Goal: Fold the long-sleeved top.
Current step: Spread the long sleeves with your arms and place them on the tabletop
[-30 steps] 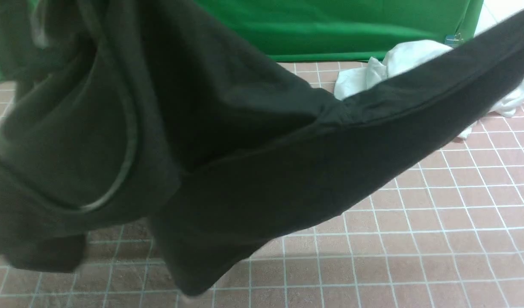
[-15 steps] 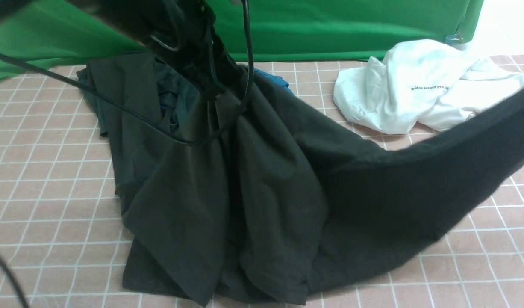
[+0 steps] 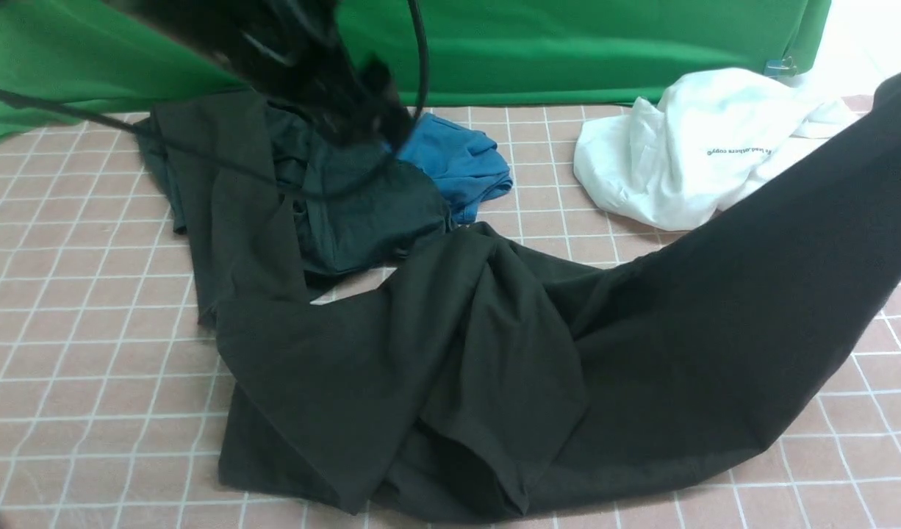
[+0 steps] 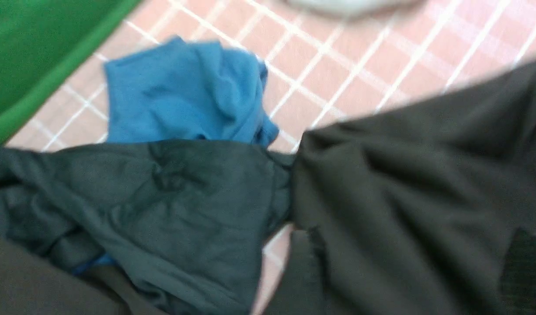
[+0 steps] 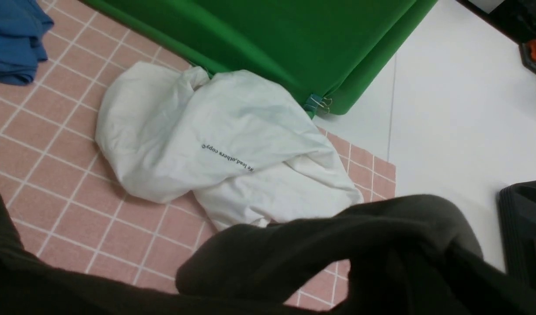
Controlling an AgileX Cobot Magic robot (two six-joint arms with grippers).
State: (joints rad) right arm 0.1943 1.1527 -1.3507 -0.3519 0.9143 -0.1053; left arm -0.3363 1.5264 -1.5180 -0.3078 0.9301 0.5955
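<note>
Right gripper sat out of frame, closed; the long-sleeved top [image 3: 494, 367] bunched beside its wrist camera and rose off the front view's right edge, so we judged it gripped. Left gripper [image 3: 359, 110] was a dark blur over the pile — we could not tell its jaws. The top's remainder lay crumpled on the pink checked cloth [image 3: 76, 294], touching a greenish-black shirt [image 3: 362, 213]; blue garment [image 3: 458, 165] and white tee [image 3: 678, 162] lay behind.

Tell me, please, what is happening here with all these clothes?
A two-armed robot is working on the long-sleeved top. Its right fingers, hidden by cloth, hold one end raised at the right; the rest lies crumpled on the checked table. The blurred left arm hangs above the dark green shirt, with no cloth seen in it. A white tee lies behind.
</note>
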